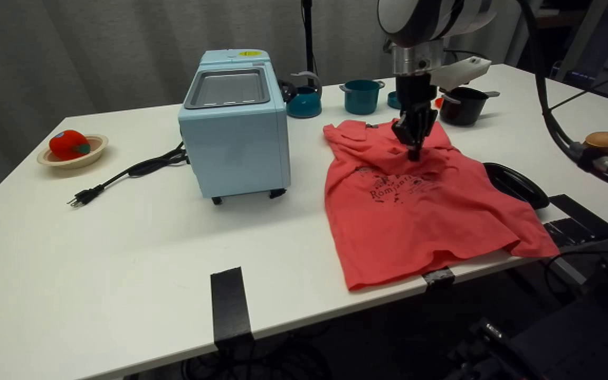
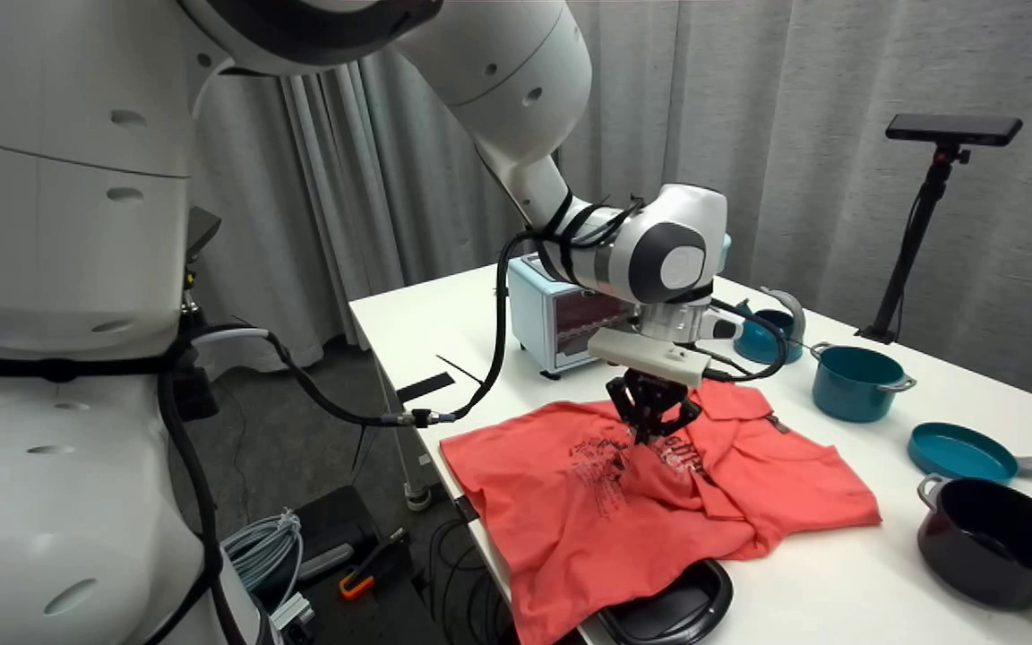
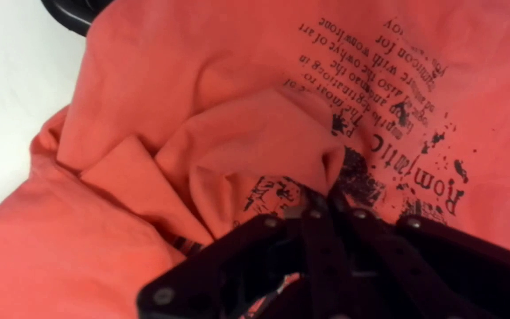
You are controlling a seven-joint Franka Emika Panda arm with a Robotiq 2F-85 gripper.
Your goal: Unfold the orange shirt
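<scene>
Red-orange fabric T-shirt (image 1: pixel 388 232) on flat white table (image 1: pixel 124 253)
Boxy light-blue appliance (image 1: pixel 235 145) stands between it and round beige bowl (image 1: pixel 72 162).

In an exterior view, the shirt (image 1: pixel 420 224) right of centre is coral red, printed in black with lettering and splatters, and the tool (image 1: pixel 414 154) at upper right is black. Left of centre, the box appliance (image 1: pixel 235 150) is light blue with a yellow label (image 1: pixel 250 53); at far left, a red item (image 1: pixel 66 145) with dark green shows against a cream dish (image 1: pixel 77 163). The tabletop (image 1: pixel 124 274) is white, the curtain (image 1: pixel 124 53) along the top grey.
</scene>
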